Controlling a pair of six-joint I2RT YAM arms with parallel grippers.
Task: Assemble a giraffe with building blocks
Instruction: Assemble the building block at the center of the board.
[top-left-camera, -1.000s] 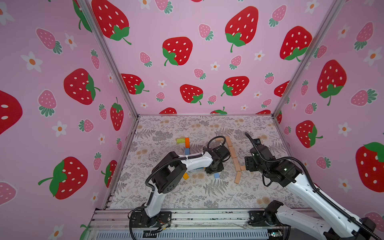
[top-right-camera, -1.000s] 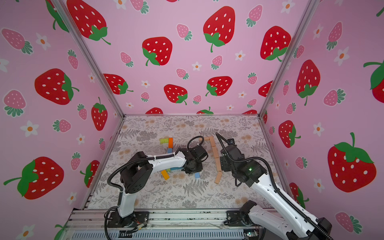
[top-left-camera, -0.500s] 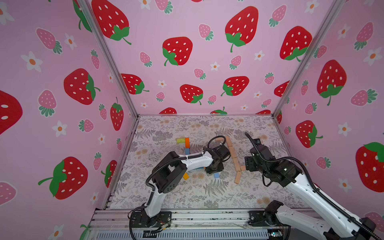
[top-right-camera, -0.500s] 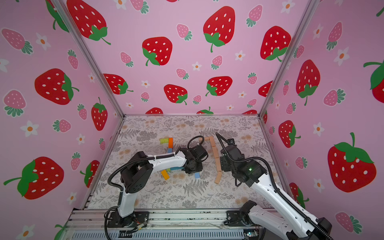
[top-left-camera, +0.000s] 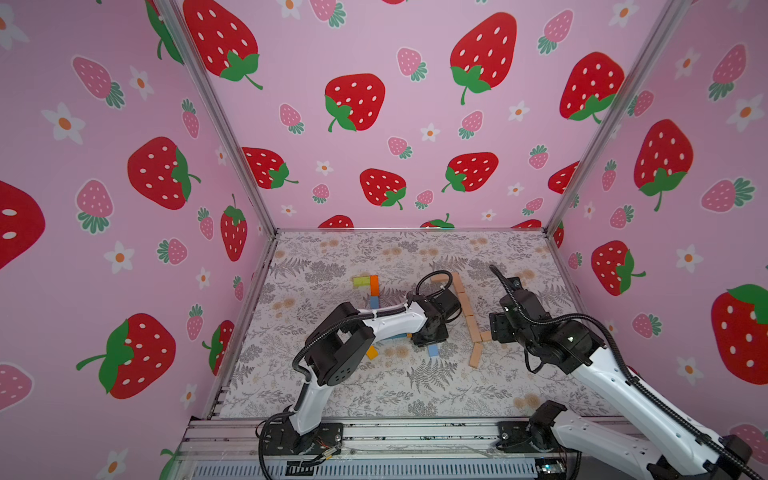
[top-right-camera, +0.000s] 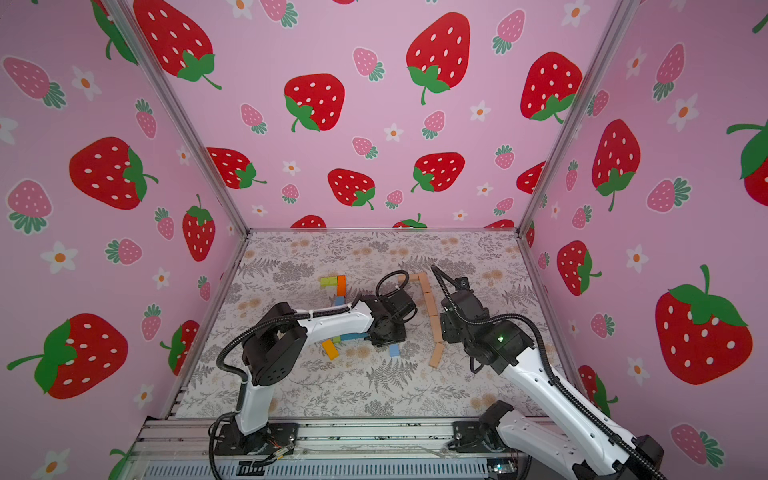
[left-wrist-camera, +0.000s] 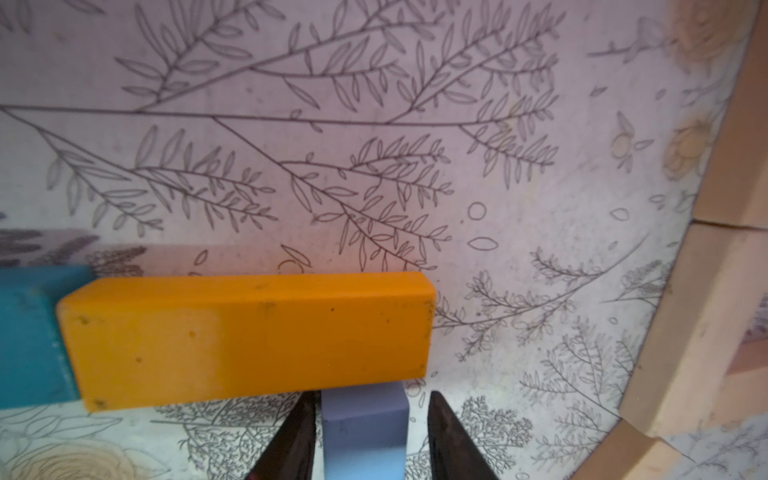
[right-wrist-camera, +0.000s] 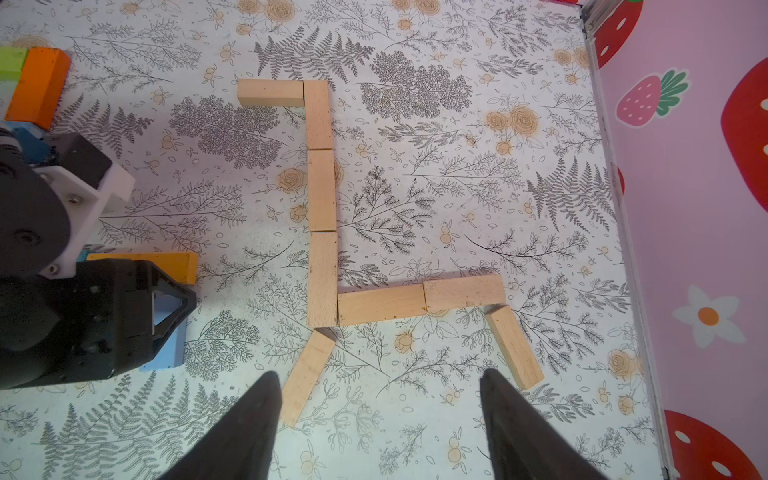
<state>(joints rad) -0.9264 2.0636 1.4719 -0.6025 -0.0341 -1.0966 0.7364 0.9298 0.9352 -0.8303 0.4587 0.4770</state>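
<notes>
Block between the fingers (left-wrist-camera: 299, 432) of the left hand (left-wrist-camera: 371, 395): the light blue block (left-wrist-camera: 363, 432) lies flat on the surface (left-wrist-camera: 374, 104), its long axis running straight back along the hand and its end up against the long side of the orange block (left-wrist-camera: 249, 336). The fingers stand slack with a gap showing on one side, so nothing is clamped. The right hand (right-wrist-camera: 379, 372) hovers spread and empty over the tan giraffe (right-wrist-camera: 322, 195), well apart, which makes the left the nearer arm for any nudge.
</notes>
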